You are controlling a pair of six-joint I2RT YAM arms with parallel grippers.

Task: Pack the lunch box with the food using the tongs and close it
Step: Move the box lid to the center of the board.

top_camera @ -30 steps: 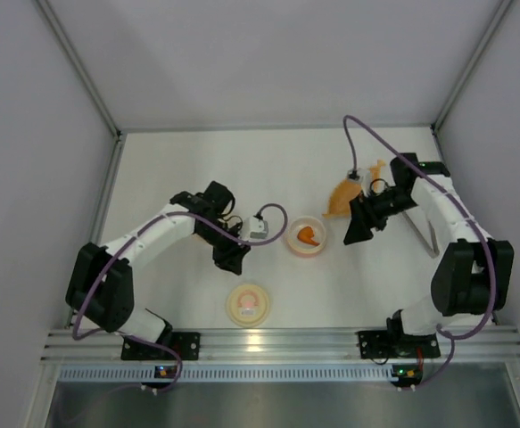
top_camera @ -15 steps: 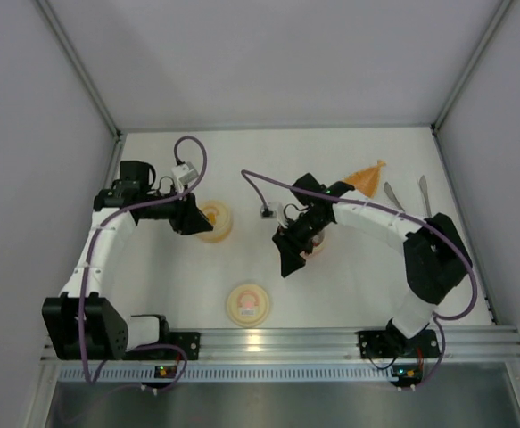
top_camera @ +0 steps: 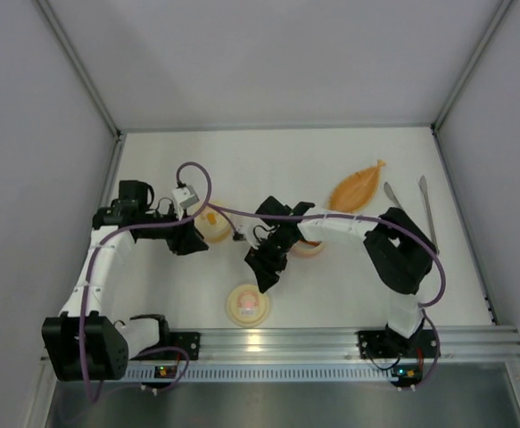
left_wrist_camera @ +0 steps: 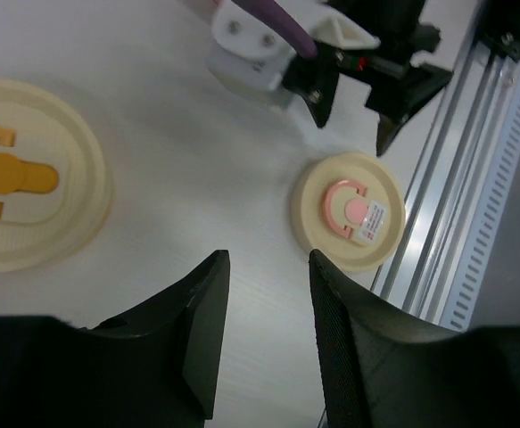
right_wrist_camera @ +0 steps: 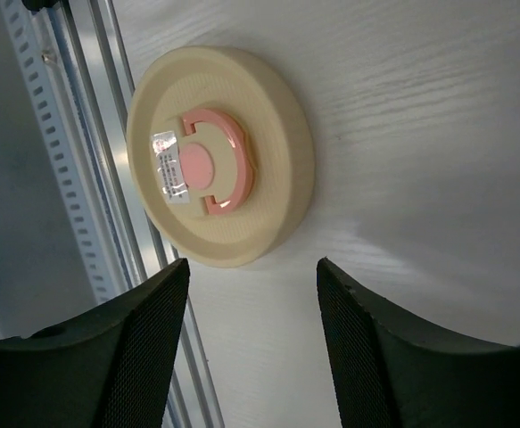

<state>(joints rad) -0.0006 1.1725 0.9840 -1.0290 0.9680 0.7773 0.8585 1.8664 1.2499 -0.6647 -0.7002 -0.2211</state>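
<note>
The lunch box is two tubs. The yellow tub (top_camera: 212, 223), under a cream lid with an orange mark (left_wrist_camera: 14, 178), sits just right of my left gripper (top_camera: 191, 242). The pink tub (top_camera: 311, 249) is mostly hidden under my right arm, and only a bit of the orange food in it shows. The pink-marked lid (top_camera: 248, 303) lies alone near the front rail. My right gripper (top_camera: 267, 276) hovers open just above that pink-marked lid (right_wrist_camera: 219, 192). In their wrist views the left gripper (left_wrist_camera: 267, 294) and the right gripper (right_wrist_camera: 252, 348) both stand open and hold nothing. The tongs (top_camera: 427, 203) lie far right.
An orange leaf-shaped dish (top_camera: 358, 187) lies at the back right beside the tongs. The aluminium rail (top_camera: 286, 337) runs along the near edge, close to the pink-marked lid. Grey walls enclose the table on three sides.
My right gripper has swung from the leaf dish across the pink tub to the pink-marked lid and narrowed a little. My left arm has pulled back left, beside the yellow tub.
</note>
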